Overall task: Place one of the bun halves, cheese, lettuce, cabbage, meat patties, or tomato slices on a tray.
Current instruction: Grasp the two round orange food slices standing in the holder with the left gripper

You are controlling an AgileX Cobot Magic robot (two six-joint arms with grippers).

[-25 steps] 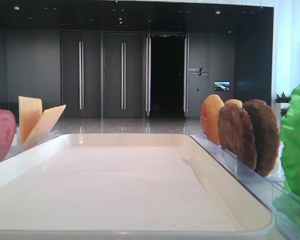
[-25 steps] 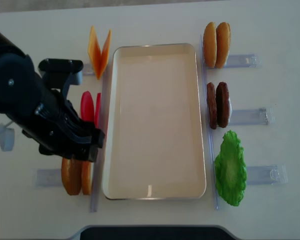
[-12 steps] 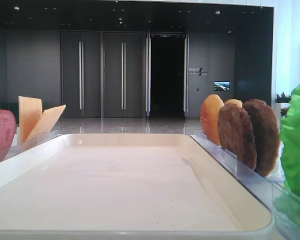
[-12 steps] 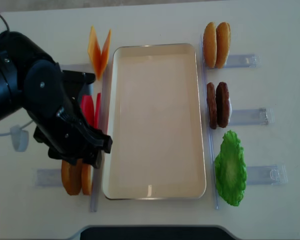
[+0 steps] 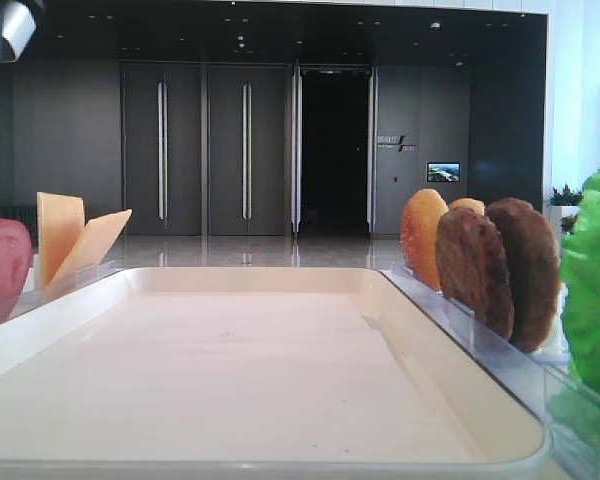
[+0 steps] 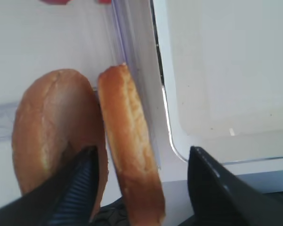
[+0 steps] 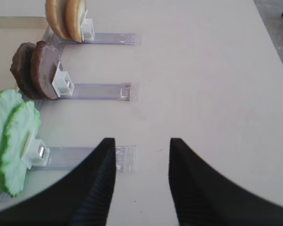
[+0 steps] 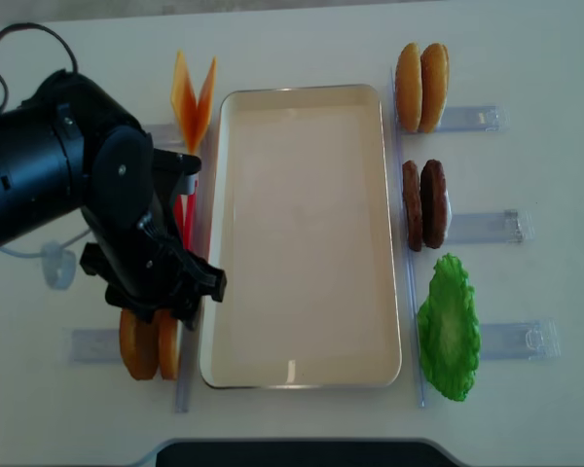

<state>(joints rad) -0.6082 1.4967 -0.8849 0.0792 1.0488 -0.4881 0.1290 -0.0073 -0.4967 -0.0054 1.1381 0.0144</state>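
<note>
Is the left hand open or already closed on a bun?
Open. In the left wrist view the left hand has its fingers spread either side of the inner bun half, a gap showing on the tray side.

Bright, even light from overhead; soft shadows. The tray (image 8: 302, 97) glints at six o'clock (a small glare); wrist views blur up close.

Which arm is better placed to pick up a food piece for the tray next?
Left. Its open pincer straddles the bun half standing next to the tray. The right pincer sits open over bare table, away from the lettuce.
</note>
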